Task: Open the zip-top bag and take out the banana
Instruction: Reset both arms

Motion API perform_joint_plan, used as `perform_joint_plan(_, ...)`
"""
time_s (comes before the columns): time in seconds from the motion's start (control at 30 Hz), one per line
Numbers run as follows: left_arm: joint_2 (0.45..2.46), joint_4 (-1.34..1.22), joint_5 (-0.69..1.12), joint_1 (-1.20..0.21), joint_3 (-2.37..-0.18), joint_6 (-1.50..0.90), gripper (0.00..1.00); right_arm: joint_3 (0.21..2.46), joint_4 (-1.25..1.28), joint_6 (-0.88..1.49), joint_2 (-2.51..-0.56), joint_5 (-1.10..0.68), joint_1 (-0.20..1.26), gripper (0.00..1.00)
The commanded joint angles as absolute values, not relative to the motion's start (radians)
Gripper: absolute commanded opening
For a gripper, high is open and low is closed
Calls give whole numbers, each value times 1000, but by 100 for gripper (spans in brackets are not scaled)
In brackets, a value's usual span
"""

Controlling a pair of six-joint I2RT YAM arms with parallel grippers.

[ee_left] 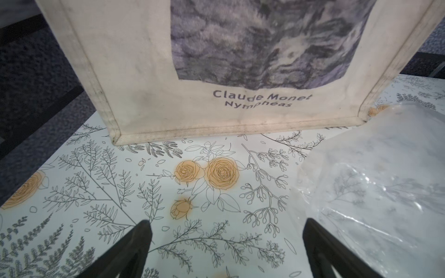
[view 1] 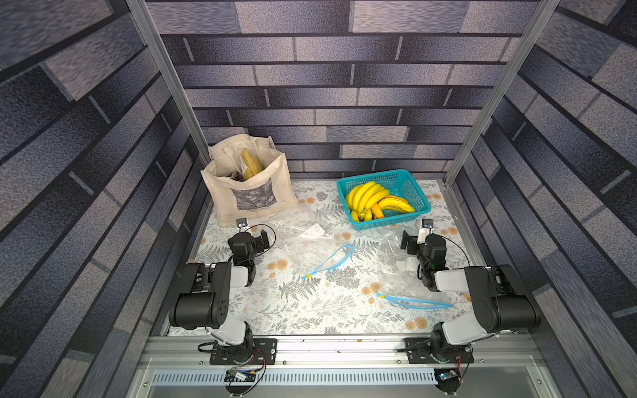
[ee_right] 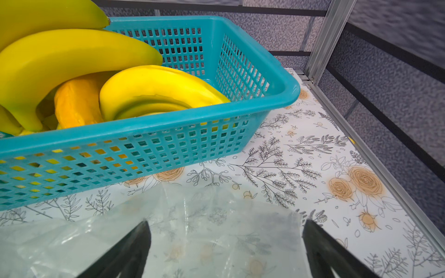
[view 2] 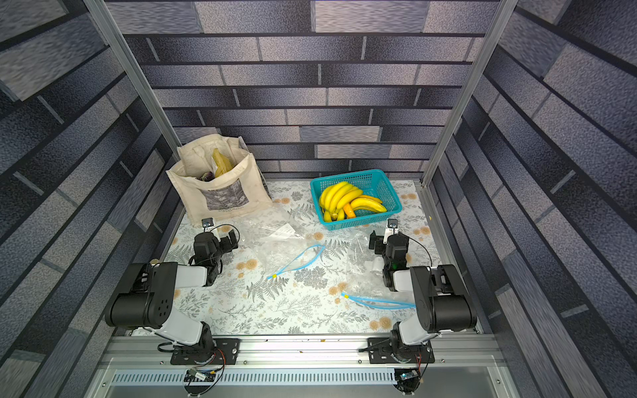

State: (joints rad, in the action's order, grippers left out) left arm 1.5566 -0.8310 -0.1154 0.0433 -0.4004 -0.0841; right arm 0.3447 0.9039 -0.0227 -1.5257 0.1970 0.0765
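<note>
Two clear zip-top bags with blue zip strips lie flat on the flowered table. One bag is in the middle, its zip gaping; the other bag lies under my right arm. I see no banana inside either. Several yellow bananas lie in a teal basket. My left gripper is open just left of the middle bag, nothing between its fingers. My right gripper is open above the far end of the right bag, facing the basket.
A cream canvas tote with items in it stands at the back left, straight ahead of my left gripper. Metal frame posts and a rail edge the table at the right.
</note>
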Motion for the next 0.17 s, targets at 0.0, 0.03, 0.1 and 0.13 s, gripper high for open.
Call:
perform_joint_plan(0.0,1541,-815,-103,56,-422,-67,100,351,922,-12,-1528,232,85,100)
perform_joint_plan(0.03,1546,-823,-102,58,-420,-69,100,350,926,4,-1529,283,89,100)
perform_joint_plan(0.1,1544,-818,-102,57,-420,-68,100,348,927,14,-1529,310,89,100)
perform_joint_plan(0.13,1545,-823,-101,57,-419,-68,100,346,931,15,-1528,310,88,100)
